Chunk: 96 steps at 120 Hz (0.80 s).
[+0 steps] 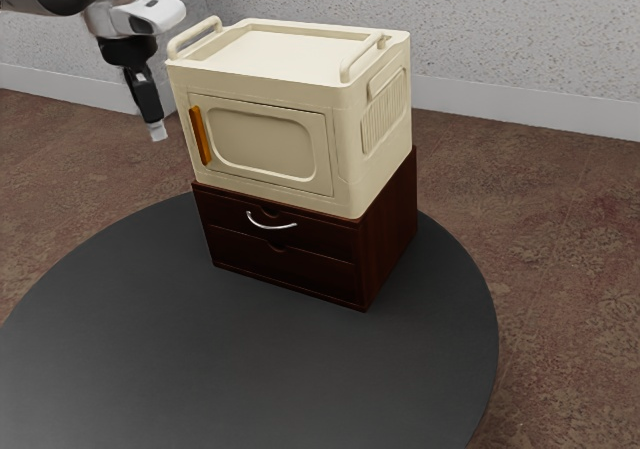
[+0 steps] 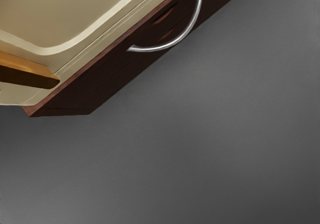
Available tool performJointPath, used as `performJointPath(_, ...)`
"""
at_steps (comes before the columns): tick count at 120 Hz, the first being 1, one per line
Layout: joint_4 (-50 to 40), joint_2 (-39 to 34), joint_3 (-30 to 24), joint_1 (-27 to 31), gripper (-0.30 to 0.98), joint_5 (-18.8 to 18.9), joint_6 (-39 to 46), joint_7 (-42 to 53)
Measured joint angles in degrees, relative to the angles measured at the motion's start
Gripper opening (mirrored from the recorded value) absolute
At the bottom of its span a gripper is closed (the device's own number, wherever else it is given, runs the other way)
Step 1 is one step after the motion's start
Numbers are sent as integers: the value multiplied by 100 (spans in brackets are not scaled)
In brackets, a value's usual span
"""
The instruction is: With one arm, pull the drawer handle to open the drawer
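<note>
Our gripper [image 1: 157,131] hangs in the air beyond the orange handle [image 1: 201,136] end of the cream cabinet [image 1: 365,184], touching nothing; whether it is open or closed we cannot tell from here. It sits higher than our target, the curved silver drawer handle [image 1: 271,226], which is fixed to the front of the upper drawer [image 1: 225,211] in the dark wooden chest [image 1: 390,229] under the cabinet. That drawer looks shut, its front flush with the chest, and the whole stack stands on the round dark table [image 1: 100,349]. We judge that we are at the approach, with the grasp and the pull both to come. The next move calls for us to come down and across in front of the chest, well clear of the orange handle, and turn until we can straddle the silver bow. Once there, we should close around it and draw straight out from the drawer front; a slanted pull could slip off or make the drawer bind.
</note>
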Motion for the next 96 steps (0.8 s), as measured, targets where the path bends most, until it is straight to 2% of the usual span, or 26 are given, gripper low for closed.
performJointPath(36,-104,-23,-13,-158,69,-41,106,523)
performJointPath(51,-1054,-665,-37,-326,69,-44,204,833)
performJointPath(67,-1930,-878,-48,-500,69,-55,814,1336)
performJointPath(96,-2444,-630,-45,-727,67,-102,2094,2392)
